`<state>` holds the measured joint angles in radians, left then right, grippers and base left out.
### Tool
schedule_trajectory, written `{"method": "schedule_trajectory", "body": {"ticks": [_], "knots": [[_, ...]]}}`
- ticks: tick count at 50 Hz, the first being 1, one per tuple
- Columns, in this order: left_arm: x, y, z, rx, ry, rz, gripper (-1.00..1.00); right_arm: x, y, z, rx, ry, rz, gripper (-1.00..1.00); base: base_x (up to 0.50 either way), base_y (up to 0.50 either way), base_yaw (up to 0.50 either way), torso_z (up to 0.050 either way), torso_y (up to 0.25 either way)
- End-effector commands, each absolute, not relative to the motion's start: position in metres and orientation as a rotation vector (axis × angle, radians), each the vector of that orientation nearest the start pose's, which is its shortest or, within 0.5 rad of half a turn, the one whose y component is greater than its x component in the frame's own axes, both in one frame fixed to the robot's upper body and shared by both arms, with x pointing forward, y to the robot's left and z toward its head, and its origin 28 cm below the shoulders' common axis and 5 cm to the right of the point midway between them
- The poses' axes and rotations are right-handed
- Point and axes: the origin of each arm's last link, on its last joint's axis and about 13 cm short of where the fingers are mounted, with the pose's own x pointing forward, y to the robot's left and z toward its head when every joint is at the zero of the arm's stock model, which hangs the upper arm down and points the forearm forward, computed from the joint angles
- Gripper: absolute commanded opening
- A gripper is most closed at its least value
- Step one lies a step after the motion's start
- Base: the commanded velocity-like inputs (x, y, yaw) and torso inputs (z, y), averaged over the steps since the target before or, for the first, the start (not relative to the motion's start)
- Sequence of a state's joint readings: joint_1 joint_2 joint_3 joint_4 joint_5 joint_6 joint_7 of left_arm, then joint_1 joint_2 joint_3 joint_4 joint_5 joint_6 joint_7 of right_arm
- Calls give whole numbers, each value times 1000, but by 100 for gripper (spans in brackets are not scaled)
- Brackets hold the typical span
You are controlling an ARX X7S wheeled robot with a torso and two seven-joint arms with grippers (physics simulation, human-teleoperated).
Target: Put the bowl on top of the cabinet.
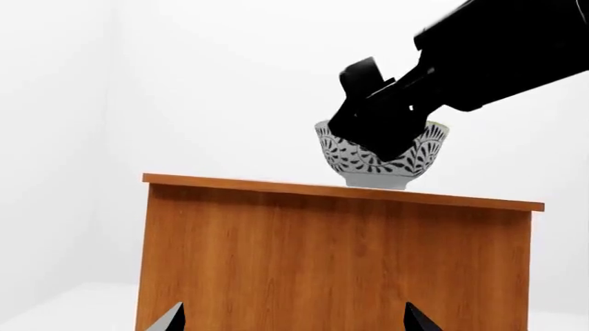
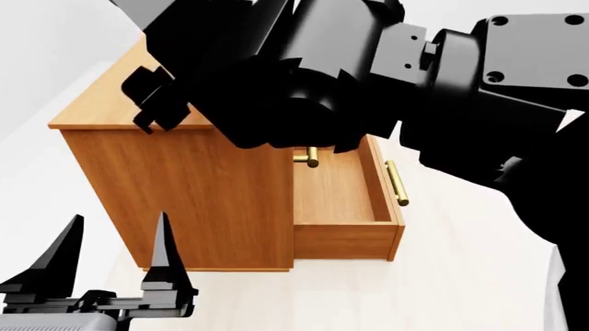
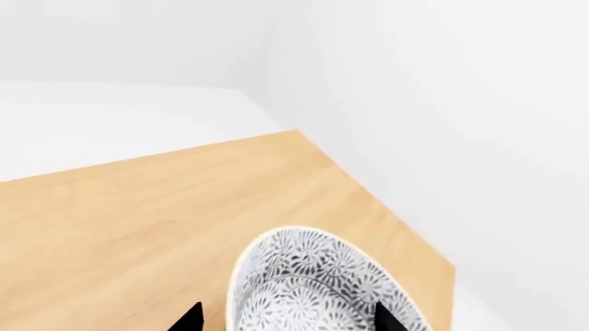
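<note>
bowl (image 1: 382, 160) upright on cabinet (image 1: 333, 258)

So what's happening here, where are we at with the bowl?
The right gripper is at the bowl, which sits upright on the cabinet top, towards one end. Its fingers straddle the rim, but whether they grip it cannot be told. The left gripper is open and empty, low beside the cabinet. One drawer stands pulled out.

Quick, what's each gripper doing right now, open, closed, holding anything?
Left gripper: open, holding nothing.
Right gripper: at the bowl, which sits on the cabinet; whether it grips it cannot be told.
</note>
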<state>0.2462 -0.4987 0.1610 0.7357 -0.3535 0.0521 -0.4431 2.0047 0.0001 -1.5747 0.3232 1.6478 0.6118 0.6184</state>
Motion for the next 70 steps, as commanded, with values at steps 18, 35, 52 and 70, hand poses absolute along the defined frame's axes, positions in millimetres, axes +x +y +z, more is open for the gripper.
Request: {"method": "schedule_trajectory", "body": {"ticks": [18, 35, 52, 70], "knots": [[142, 227, 125, -78, -402, -15, 100, 282, 80, 380, -532, -38, 525, 100, 0, 0, 0, 0, 1], [143, 224, 124, -68, -399, -24, 100, 266, 53, 400, -420, -157, 477, 100, 0, 0, 0, 0, 0], [143, 222, 122, -63, -394, -31, 100, 229, 27, 398, -345, -262, 497, 100, 0, 0, 0, 0, 0], [143, 221, 121, -58, -389, -35, 100, 227, -13, 367, -272, -303, 392, 100, 0, 0, 0, 0, 0]]}}
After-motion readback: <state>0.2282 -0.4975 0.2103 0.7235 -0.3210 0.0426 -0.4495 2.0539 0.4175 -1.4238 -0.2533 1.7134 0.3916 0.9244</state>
